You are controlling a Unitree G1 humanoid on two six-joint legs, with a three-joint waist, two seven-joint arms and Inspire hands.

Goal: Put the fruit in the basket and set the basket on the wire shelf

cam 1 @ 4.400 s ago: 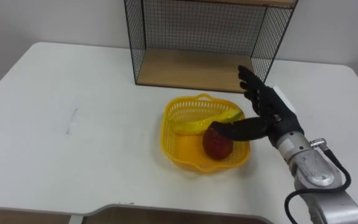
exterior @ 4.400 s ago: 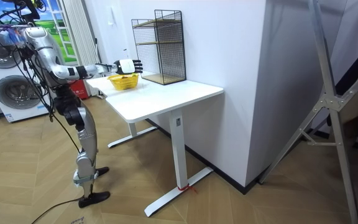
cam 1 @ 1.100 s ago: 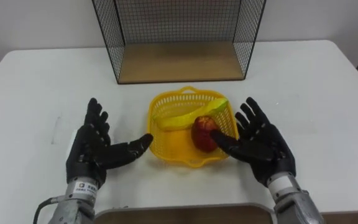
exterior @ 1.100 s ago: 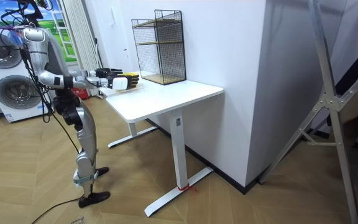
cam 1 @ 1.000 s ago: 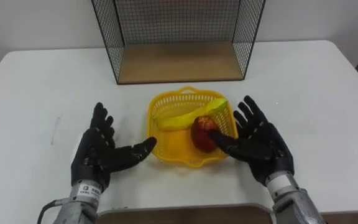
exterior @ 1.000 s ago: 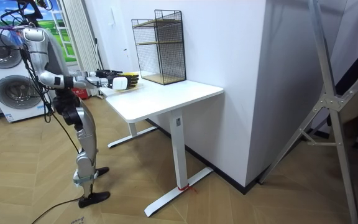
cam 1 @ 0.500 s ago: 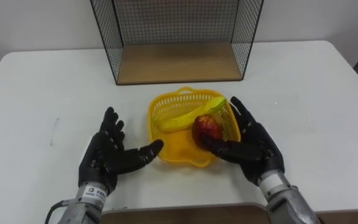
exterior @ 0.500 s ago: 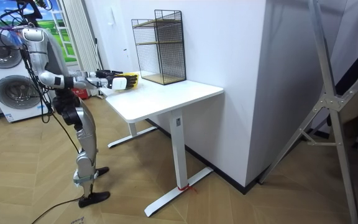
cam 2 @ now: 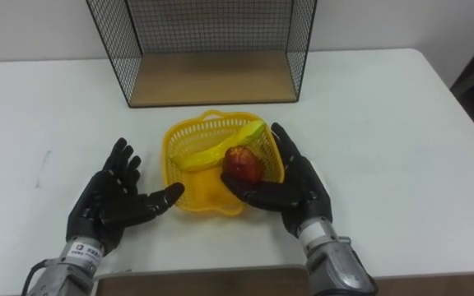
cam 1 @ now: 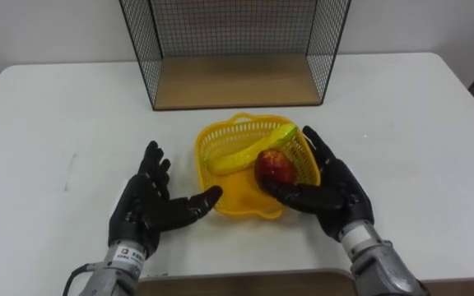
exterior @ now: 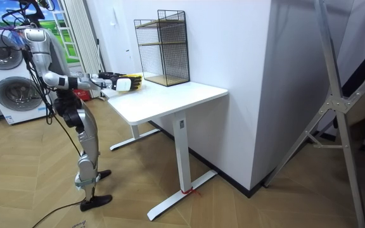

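A yellow plastic basket (cam 1: 218, 142) (cam 2: 187, 137) sits on the white table in front of the wire shelf (cam 1: 235, 82). A banana (cam 1: 237, 151) and a red apple (cam 1: 276, 168) lie in it. My right hand (cam 1: 332, 193) is open, its fingers flat against the basket's right wall and its thumb over the front edge. My left hand (cam 1: 151, 205) is open too, palm facing the basket; its thumb tip is at the basket's front left rim. In the room view I stand at the table's end with both arms stretched out to the basket (exterior: 134, 80).
The shelf's wooden floor (cam 1: 237, 80) behind the basket is bare, with black mesh walls at both sides and the back. The white table (cam 1: 39, 123) stretches wide to left and right. Its front edge (cam 1: 245, 276) runs just below my wrists.
Both hands have closed in on the basket from either side. The right hand now lies against its right wall, and the left thumb has reached its front left rim.
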